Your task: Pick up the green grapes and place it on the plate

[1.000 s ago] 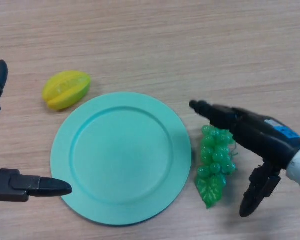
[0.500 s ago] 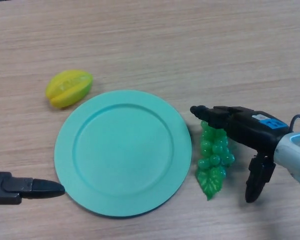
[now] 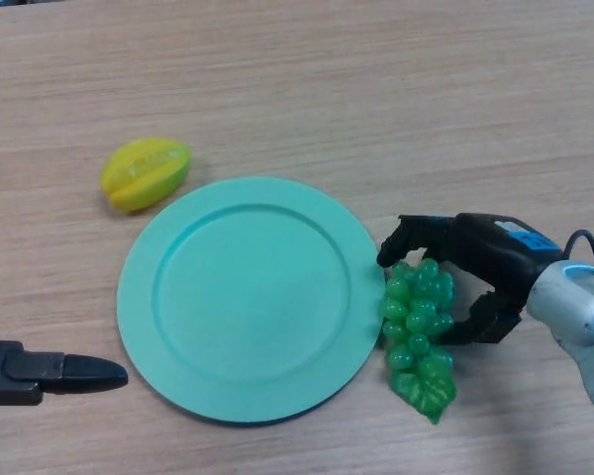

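The green grapes (image 3: 416,317) lie on the wooden table just right of the teal plate (image 3: 247,297), touching its rim. My right hand (image 3: 475,259) comes in from the right and curls round the bunch, fingers over its top and thumb at its right side. My left hand (image 3: 40,370) shows at the left edge, low, with straight fingers, holding nothing.
A yellow starfruit (image 3: 146,173) lies on the table up and left of the plate.
My right hand's fingers have curled down around the grapes and the thumb has come in from the right. The bunch has shifted slightly towards the plate.
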### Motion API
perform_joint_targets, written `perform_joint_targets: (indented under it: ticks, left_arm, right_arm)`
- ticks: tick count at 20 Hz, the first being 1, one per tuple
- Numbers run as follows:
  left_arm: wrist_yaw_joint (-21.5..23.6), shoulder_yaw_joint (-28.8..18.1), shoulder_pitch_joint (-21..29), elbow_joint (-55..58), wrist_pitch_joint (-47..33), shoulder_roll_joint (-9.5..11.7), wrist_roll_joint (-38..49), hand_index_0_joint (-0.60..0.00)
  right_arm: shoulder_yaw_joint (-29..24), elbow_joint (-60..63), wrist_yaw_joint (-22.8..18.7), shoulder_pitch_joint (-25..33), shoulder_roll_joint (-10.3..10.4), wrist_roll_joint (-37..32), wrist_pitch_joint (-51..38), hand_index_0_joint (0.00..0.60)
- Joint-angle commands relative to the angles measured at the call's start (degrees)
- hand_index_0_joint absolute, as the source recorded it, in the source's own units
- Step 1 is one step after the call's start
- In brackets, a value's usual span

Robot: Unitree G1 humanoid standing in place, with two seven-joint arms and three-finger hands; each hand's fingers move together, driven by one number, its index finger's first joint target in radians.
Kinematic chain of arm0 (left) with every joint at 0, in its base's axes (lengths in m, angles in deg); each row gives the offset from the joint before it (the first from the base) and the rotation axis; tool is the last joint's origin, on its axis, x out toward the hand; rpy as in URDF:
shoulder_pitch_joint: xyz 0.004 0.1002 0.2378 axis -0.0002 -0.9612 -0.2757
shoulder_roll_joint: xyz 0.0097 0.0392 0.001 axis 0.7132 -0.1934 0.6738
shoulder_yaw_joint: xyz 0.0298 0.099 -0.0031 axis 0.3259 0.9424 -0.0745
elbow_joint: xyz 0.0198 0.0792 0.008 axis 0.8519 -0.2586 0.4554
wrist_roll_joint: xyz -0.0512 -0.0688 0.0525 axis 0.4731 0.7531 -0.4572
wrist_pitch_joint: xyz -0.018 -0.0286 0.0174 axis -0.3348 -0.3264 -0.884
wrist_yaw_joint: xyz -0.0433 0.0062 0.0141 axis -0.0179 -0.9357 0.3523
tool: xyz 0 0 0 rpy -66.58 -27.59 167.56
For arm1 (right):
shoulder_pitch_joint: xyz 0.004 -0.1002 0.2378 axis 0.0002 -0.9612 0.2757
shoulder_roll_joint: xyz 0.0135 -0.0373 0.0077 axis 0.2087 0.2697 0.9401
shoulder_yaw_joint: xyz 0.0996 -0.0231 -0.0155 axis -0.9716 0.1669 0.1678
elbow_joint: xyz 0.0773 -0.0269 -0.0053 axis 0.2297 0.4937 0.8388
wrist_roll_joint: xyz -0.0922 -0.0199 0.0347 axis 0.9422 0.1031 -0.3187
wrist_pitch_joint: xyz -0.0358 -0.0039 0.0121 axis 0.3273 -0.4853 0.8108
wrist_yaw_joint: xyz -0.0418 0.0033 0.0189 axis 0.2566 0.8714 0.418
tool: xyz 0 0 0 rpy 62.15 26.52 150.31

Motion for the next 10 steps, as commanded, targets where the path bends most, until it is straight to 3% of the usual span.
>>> perform_joint_targets:
  ticks: [1,5,10]
  left_arm:
    - [1.69,-1.67,0.64,2.59,-8.4,1.49,1.7,0.0]
    - [1.65,-1.85,0.71,2.48,-8.28,1.7,1.76,0.0]
    - [1.91,-1.0,0.82,3.07,-8.07,1.55,0.75,0.0]
  right_arm:
    - [-4.56,-1.76,-1.16,2.63,-2.52,-6.07,-0.68,0.6]
    - [-8.0,-6.72,0.85,3.22,-3.04,-17.66,5.83,0.6]
    - [-10.62,-20.63,3.4,3.36,-5.33,-30.23,21.68,0.6]
